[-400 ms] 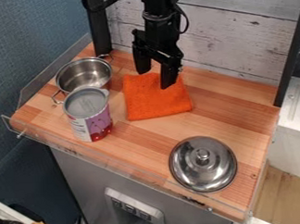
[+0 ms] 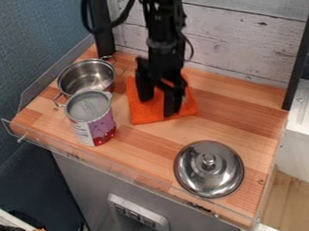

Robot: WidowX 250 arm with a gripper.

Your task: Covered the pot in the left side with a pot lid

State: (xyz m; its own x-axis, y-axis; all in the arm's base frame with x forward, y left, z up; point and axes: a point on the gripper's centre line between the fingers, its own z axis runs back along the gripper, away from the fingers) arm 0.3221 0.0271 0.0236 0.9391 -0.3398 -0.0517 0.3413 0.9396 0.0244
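The black gripper (image 2: 156,108) hangs over the orange cloth with its two fingers spread and nothing held between them. At the lower right of the counter lies the shiny metal pot lid (image 2: 209,169), its knob facing up, apart from the gripper. The metal pot (image 2: 86,77) stands uncovered at the left, left of the gripper, its interior visible and its front edge partly hidden by a can.
A purple and white can (image 2: 93,118) stands right in front of the pot. The orange cloth (image 2: 139,110) lies mid-counter under the gripper. A clear low rail (image 2: 120,169) runs along the front edge of the wooden counter (image 2: 233,110), and a plank wall (image 2: 244,38) rises behind.
The gripper has come forward and down in the view, from the cloth's back part to over its middle. Pot, can, cloth and lid look unmoved.
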